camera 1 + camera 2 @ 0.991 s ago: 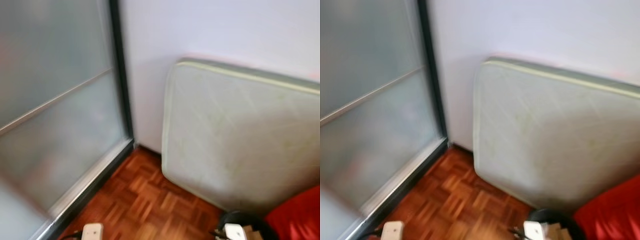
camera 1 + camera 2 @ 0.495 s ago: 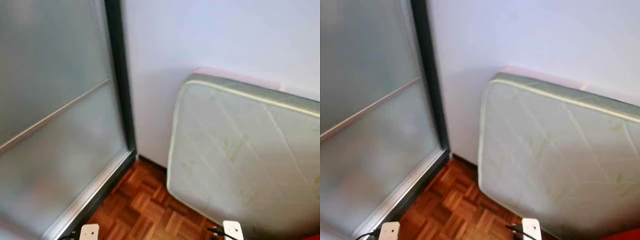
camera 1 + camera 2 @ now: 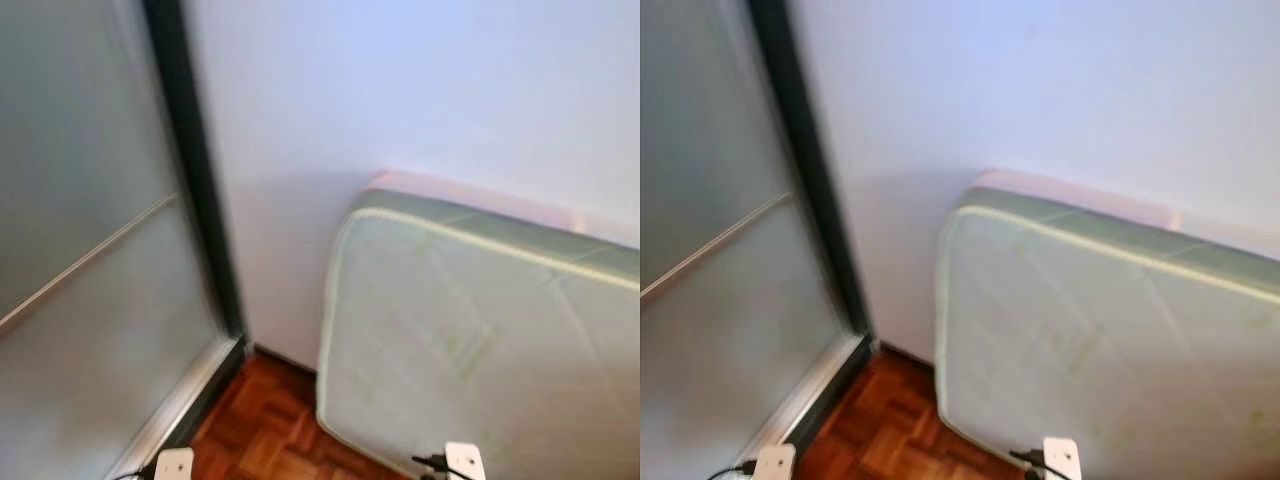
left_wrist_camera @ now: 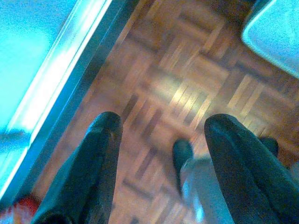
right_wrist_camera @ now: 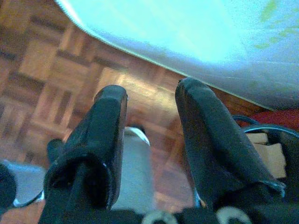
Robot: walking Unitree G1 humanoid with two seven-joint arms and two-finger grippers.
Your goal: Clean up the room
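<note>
A pale mattress [image 3: 480, 340] with green piping and a faint green leaf print stands on its edge against the white wall [image 3: 400, 90] on the right, its rounded corner low over the parquet floor [image 3: 260, 430]. To the left a frosted glass sliding door [image 3: 80, 300] fills a dark frame, with a silver rail across it and a metal track along the floor. The floor is reddish-brown wood laid in small square blocks.

In the right wrist view, a dark round bin [image 5: 266, 140] sits by the mattress's lower edge with pieces of brown cardboard [image 5: 268, 156] inside it, and something red [image 5: 275, 116] lies just beside its rim.

The left gripper [image 4: 161, 140] hangs over bare parquet near the door track, its jaws set wide and holding nothing. The right gripper [image 5: 149, 112] hangs over the floor just beside the mattress edge, jaws apart at a narrower gap, also holding nothing.
</note>
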